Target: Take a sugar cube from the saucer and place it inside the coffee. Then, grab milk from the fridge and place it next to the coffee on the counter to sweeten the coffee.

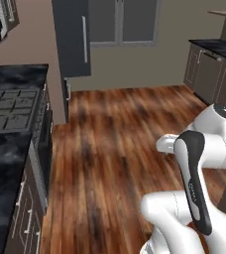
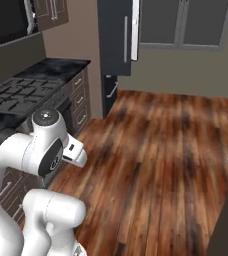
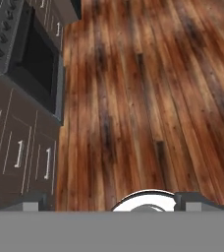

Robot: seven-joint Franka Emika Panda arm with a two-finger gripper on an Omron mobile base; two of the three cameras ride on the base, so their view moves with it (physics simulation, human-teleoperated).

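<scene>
The fridge [image 1: 71, 38] is the tall dark appliance with a long grey bar handle at the far end of the room, left of centre; it also stands at the back in the right base view [image 2: 117, 35]. Black marble counter [image 1: 17, 75] runs along the left wall [image 2: 56, 67]. My arm is folded close over the base, and the hand looks down at the wooden floor. In the hand view, my gripper [image 3: 113, 201] is open, its two fingertips [image 3: 35, 199] far apart with nothing between them. The saucer, sugar cube, coffee and milk are out of view.
A gas hob [image 1: 11, 106] is set into the left counter, with a dark oven [image 3: 35, 59] and taupe drawer fronts [image 3: 15, 147] below it. Another black counter [image 1: 219, 47] stands at the far right. Wide wooden floor [image 1: 120, 139] lies between them.
</scene>
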